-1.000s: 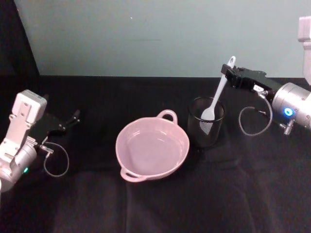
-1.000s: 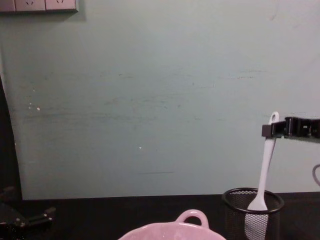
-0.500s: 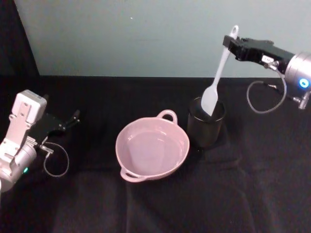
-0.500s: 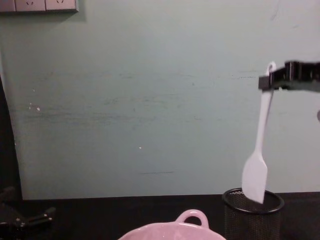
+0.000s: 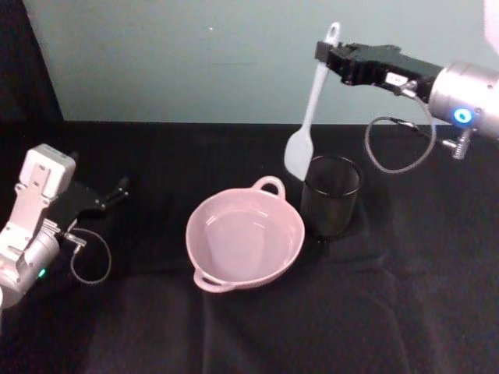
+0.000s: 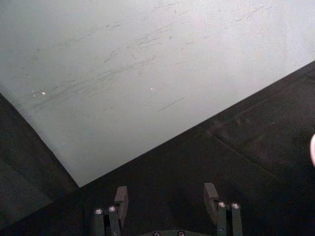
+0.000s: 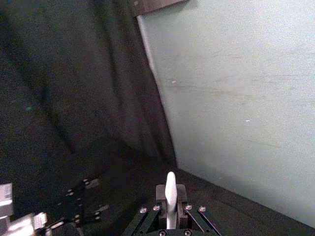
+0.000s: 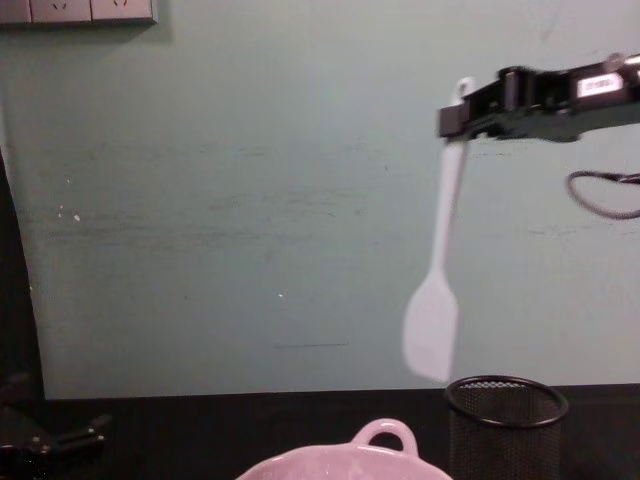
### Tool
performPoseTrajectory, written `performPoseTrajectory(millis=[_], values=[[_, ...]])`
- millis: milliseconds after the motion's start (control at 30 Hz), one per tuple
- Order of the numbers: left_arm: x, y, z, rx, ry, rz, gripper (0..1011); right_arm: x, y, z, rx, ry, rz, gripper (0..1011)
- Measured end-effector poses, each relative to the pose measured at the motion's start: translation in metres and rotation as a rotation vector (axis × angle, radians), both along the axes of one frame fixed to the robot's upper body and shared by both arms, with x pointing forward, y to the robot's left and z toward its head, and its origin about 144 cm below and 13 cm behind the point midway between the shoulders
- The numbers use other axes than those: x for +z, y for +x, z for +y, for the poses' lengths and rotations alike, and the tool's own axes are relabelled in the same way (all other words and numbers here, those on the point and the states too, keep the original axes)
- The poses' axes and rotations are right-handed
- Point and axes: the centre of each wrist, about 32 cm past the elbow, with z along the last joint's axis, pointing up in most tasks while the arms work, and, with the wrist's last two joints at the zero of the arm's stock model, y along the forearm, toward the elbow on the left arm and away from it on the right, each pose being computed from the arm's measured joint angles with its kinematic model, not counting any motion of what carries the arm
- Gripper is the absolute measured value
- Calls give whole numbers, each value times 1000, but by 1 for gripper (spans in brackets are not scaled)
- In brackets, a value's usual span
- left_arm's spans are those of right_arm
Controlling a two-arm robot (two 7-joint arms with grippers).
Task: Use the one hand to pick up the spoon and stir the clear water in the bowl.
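My right hand point(image 5: 325, 54) holds the spoon point(image 5: 309, 113) in its fingers, upper right, clear of the cup point(image 5: 331, 209). Left hand point(image 5: 117, 189) is parked lower left, fingers wide. Next I'd carry the spoon over the bowl point(image 5: 189, 234), then dip.

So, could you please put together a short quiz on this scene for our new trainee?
1. True or false: the head of the spoon is dipped in the bowl.
2. The right gripper grips the spoon at its: A) head B) handle end C) middle.
3. Fill in: the left gripper, parked on the left, has its fingers ____.
Key: 1 false, it hangs in the air, left of the cup; 2 B; 3 open.
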Motion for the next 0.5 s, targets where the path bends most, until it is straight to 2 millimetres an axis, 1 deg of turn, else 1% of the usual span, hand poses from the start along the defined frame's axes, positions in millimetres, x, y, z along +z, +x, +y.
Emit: performPoseTrajectory(millis=[100, 200, 267, 500], values=[[0, 0, 0, 0, 0, 0, 1011, -6, 6, 14, 51, 0, 19, 119], [0, 0, 0, 0, 0, 0, 1011, -13, 9, 22, 83, -2, 32, 119], [0, 0, 0, 0, 0, 0, 1011, -22, 11, 30, 117, 1, 45, 119], [0, 0, 0, 0, 0, 0, 1011, -45, 17, 45, 189, 8, 60, 119]])
